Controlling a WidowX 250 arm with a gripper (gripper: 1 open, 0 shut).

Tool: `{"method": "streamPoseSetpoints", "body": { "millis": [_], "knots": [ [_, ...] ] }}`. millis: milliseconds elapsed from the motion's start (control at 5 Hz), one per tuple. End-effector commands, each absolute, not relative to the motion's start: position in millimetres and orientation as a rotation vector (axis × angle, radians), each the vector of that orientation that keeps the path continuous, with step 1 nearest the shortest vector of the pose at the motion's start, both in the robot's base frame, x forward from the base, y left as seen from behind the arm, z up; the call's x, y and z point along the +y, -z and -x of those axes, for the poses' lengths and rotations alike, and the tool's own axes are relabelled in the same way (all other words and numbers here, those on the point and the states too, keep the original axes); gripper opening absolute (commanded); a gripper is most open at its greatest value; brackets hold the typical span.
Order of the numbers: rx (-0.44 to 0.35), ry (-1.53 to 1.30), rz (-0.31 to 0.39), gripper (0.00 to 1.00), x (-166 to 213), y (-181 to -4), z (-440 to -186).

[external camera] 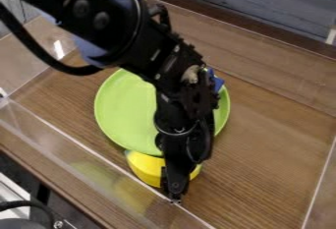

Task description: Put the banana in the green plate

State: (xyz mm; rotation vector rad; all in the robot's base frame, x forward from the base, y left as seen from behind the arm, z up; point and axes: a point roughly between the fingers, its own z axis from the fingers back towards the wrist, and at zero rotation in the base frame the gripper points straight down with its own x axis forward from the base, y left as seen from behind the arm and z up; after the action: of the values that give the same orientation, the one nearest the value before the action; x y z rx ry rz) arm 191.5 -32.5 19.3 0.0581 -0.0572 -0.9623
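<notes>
One green plate [125, 110] bare, banana [144, 163] just outside its rim

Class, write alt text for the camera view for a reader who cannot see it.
A black robot arm's gripper points straight down, shut on a small yellow plastic toy banana on a wooden table. A large round lime-green plastic plate lies just behind the banana.

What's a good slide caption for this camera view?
Robot gripper shut on the banana, on the wooden table just beside the green plate.
</notes>
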Motion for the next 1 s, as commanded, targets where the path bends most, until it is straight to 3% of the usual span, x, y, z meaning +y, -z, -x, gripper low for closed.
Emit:
{"method": "streamPoseSetpoints", "body": {
  "millis": [0,800],
  "knots": [
    [-0.078,0.943,-0.069,0.0,-29.3,-21.7,-196.0],
    [-0.081,0.925,-0.075,0.0,-26.6,-23.8,-198.2]
  ]
}}
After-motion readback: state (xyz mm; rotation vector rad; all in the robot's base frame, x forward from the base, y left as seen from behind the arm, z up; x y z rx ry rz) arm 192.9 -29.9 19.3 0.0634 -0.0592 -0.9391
